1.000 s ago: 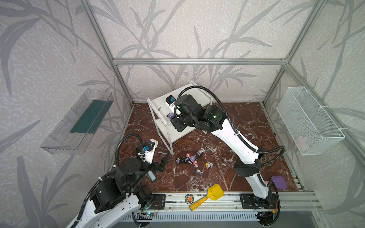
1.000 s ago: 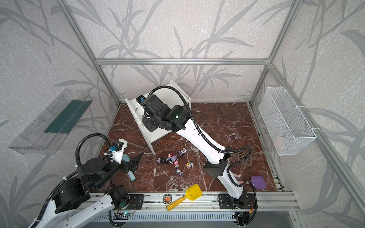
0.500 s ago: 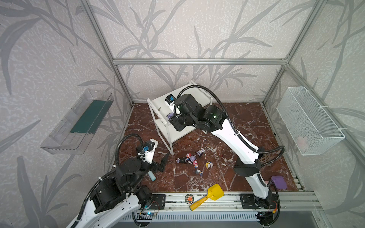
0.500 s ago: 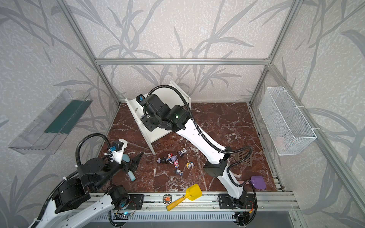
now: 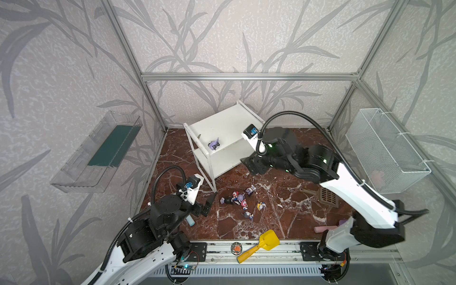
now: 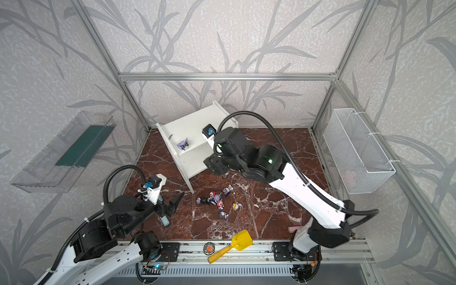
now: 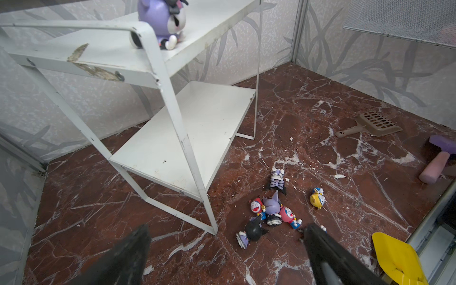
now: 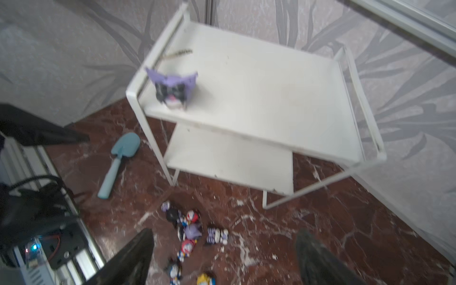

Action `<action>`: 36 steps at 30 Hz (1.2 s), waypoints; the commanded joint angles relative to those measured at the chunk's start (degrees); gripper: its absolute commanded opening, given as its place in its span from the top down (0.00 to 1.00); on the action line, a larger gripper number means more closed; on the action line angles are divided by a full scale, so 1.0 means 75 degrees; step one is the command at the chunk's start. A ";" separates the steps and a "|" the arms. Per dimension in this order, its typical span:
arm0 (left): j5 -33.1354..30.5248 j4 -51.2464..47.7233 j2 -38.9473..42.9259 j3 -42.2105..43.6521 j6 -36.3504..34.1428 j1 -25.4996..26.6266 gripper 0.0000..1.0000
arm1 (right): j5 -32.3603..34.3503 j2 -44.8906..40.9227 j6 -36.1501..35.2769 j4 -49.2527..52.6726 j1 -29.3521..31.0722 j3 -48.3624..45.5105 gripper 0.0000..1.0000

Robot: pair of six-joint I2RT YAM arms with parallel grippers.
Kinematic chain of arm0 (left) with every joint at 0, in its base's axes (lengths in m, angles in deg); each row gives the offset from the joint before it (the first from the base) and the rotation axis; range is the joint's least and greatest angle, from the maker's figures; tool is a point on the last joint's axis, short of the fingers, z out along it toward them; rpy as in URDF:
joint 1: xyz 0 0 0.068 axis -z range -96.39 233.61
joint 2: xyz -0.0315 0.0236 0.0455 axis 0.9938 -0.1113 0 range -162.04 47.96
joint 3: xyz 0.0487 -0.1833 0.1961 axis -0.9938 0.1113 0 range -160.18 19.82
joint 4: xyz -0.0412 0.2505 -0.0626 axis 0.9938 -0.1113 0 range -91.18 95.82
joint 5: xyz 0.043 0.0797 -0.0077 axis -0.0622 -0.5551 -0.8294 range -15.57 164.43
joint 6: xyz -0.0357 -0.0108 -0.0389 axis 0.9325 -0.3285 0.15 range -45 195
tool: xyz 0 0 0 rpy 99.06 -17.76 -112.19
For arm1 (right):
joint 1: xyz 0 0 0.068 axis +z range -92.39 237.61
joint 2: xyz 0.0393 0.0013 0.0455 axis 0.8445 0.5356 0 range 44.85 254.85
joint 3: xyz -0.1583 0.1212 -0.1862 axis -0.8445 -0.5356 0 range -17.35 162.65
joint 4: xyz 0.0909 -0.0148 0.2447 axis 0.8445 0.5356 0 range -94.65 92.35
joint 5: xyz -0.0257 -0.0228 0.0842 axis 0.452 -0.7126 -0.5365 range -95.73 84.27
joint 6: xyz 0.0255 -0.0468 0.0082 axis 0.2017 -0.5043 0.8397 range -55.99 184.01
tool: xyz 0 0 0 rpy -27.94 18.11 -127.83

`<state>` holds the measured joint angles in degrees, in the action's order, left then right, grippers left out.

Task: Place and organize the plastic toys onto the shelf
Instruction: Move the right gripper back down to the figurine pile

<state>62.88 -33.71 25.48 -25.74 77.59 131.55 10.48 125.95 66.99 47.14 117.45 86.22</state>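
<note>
The white two-tier shelf [image 5: 223,128] [image 6: 191,128] stands at the back. One purple pointed-ear toy [image 5: 214,144] [image 6: 183,144] [image 8: 174,88] [image 7: 160,22] sits upright near the front corner of its top board. Several plastic toys [image 5: 238,198] [image 6: 217,199] [image 7: 269,212] [image 8: 190,229] lie jumbled on the marble floor in front of the shelf. My right gripper [image 5: 254,165] [image 8: 223,244] hangs open and empty above the floor, right of the shelf. My left gripper [image 5: 209,203] [image 7: 225,237] is open and empty, just left of the pile.
On the left wall hangs a clear tray [image 5: 98,153], on the right wall a wire basket [image 5: 387,150]. A yellow scoop [image 5: 261,244] lies on the front rail. A brown slotted scoop [image 5: 325,196], pink cylinder [image 7: 434,167] and teal shovel [image 8: 118,160] lie on the floor.
My right gripper has opened, left the purple toy on the top board and drawn back to the right, off the shelf. The left arm has moved slightly to the right.
</note>
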 commanded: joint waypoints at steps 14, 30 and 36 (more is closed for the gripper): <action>0.1806 0.0499 -0.0918 0.0210 -0.0158 -0.0029 0.01 | -0.0723 -0.1418 0.2076 -0.3911 -0.0953 -0.7044 0.08; 0.1616 0.0544 -0.0684 0.0317 -0.0239 -0.0036 0.01 | -0.2752 0.2472 0.1718 -0.3993 -0.2496 -0.5174 0.56; 0.1607 0.0625 -0.0762 0.0344 -0.0310 -0.0081 0.01 | -0.3010 0.3024 0.1658 -0.4356 -0.2575 -0.5100 0.57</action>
<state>75.40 -30.48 20.09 -23.81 76.04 131.42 -9.34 146.02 80.15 15.91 98.65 46.60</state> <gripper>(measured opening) 0.992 0.434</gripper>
